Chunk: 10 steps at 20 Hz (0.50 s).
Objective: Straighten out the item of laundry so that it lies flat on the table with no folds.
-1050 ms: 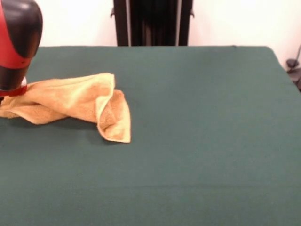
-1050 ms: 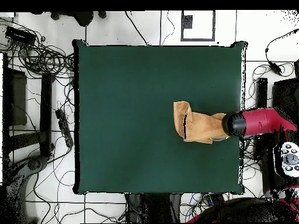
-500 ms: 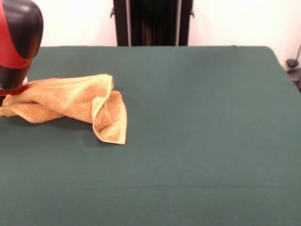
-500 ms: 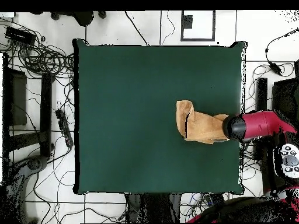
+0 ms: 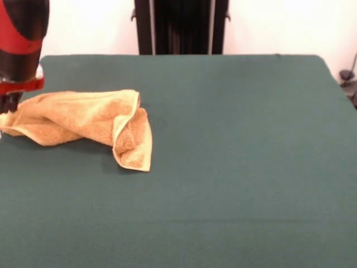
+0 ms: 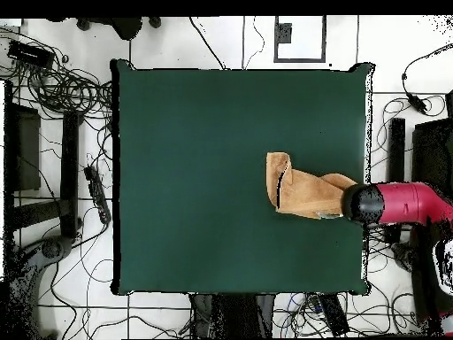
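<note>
No text, label, brand, number or sign could be read in either view: the towel (image 5: 83, 125), the table (image 5: 234, 145) and the arm (image 6: 403, 203) carried no legible markings.

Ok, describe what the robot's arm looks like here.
The arm is a thick, rounded casing in glossy red and black, with a red ring at its lower end. Below the ring sits a small dark pincer. From overhead the arm is magenta-red with a black rounded end.

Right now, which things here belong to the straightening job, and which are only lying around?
Job: crumpled orange-tan terry-cloth towel; large dark green cloth-covered table; red and black robot arm at the towel's end.
Around: tangled black cables on the floor beside the table.
</note>
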{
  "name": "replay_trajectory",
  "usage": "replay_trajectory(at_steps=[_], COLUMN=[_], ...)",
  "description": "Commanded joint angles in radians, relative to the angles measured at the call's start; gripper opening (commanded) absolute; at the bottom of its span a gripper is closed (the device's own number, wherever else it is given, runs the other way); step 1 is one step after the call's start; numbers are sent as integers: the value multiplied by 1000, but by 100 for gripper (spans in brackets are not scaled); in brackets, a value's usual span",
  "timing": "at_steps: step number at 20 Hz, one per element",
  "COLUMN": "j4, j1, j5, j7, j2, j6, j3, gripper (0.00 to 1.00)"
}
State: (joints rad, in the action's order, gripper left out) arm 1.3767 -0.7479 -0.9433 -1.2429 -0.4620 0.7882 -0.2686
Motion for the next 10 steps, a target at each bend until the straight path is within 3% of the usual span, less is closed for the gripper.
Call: replay_trajectory(at_steps=[1, 10], j4=[242, 312], j1=[24, 15], j5=[106, 162], j7=[105, 5], j2=[-64, -106], j6=[-67, -184], j3=[-161, -183], gripper=[0, 0])
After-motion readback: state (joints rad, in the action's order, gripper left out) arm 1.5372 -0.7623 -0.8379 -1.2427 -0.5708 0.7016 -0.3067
